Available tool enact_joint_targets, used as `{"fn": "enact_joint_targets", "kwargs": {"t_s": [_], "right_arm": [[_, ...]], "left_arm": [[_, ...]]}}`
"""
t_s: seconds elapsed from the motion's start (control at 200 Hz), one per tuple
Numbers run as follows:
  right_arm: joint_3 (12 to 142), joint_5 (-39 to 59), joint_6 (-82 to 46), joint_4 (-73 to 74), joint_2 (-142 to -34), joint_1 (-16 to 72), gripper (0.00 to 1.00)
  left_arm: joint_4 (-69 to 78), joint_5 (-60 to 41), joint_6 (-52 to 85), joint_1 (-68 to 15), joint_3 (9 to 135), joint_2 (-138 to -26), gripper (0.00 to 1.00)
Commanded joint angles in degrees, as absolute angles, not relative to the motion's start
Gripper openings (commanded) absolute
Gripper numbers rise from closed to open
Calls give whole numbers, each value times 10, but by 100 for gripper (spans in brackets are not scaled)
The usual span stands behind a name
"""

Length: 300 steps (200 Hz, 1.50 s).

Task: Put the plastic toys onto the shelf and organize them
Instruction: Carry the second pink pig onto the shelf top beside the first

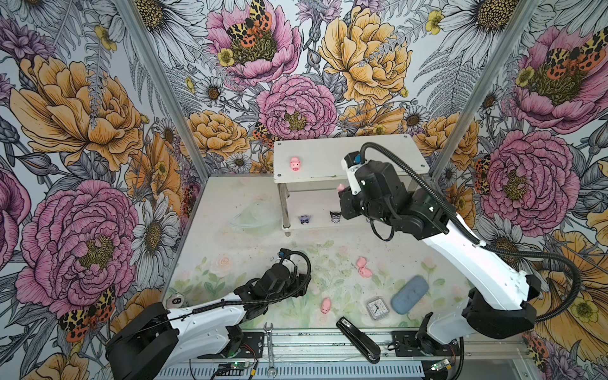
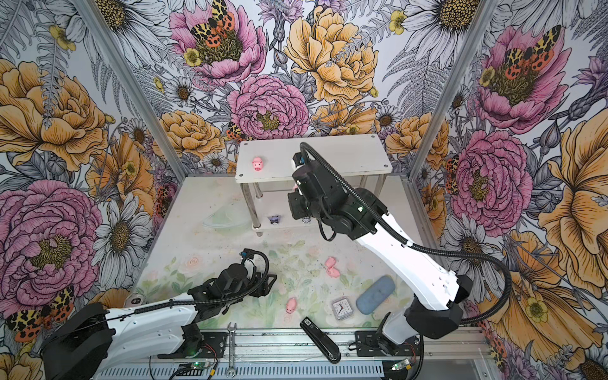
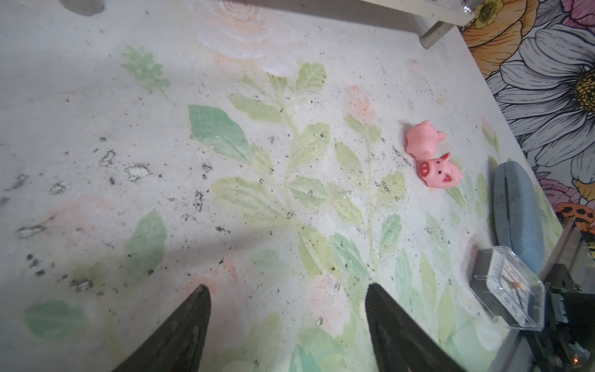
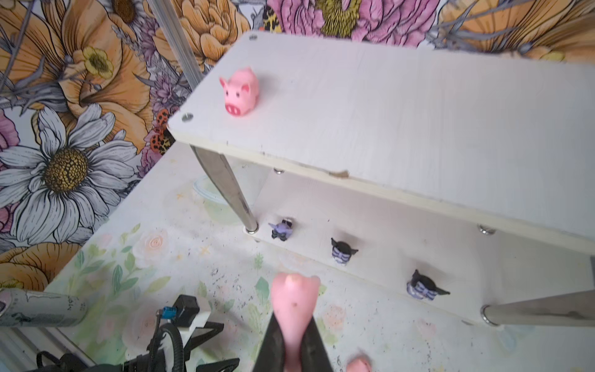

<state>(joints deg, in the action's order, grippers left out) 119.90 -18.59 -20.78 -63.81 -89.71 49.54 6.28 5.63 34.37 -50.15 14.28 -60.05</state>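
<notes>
While my right gripper (image 4: pixel 292 328) clamps a pink pig (image 4: pixel 294 294) before the shelf (image 4: pixel 418 112) and my left gripper (image 3: pixel 286 299) gapes empty, only the right wrist view shows three lower-tier figurines (image 4: pixel 343 252).

Shelf (image 1: pixel 329 154) w/ pig (image 1: pixel 295 164), 3 figurines (image 4: pixel 343 252)

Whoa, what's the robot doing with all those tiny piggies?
It is tidying toys onto the white shelf. The right gripper is pinching a pink pig between its fingers, in front of the shelf. One pig stands on the top tier, and three black-purple figurines sit on the lower tier. Three more pigs lie on the table. The left gripper hovers open and empty over the table.
</notes>
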Motion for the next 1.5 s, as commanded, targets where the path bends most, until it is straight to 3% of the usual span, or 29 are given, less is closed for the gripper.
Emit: {"fn": "enact_joint_targets", "kwargs": {"t_s": [0.0,0.17,0.295,1.216,1.496], "right_arm": [[1325,-212,-154,-716,-974,478,8],[1527,-184,-136,-766,-1107,445,8],[1576,-176,-137,-769,-1155,424,9],[1580,-87,-172,-676,-1234,361,14],[1582,-67,-186,-658,-1253,353,23]], "left_arm": [[87,64,329,-504,163,-606,78],[82,63,323,-504,164,-610,78],[80,65,319,-503,162,-609,78],[105,52,315,-500,172,-664,79],[116,47,316,-498,174,-683,79]]}}
